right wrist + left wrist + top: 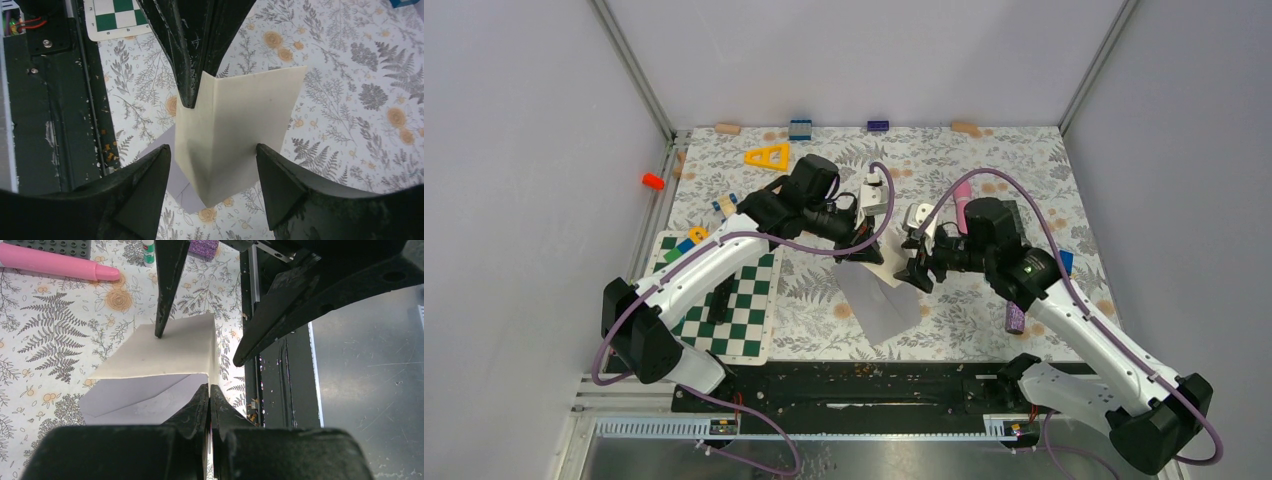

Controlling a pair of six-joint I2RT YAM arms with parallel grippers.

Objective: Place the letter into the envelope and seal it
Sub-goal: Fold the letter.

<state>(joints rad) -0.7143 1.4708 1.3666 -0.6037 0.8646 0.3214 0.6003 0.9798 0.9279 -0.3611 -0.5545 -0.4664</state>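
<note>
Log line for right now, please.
left gripper shut on letter | right gripper open astride letter | letter folded, over envelope | envelope on table

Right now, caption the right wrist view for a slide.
Left gripper pinches folded letter above the envelope; right gripper straddles it.

cream letter (250, 115), bent along a crease, hangs above the grey envelope (140, 400) lying flat beneath it

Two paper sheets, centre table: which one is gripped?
The tan letter, folded and lifted: the left tool is shut on its edge. The grey envelope lies on the table beneath it, with no tool on it.
</note>
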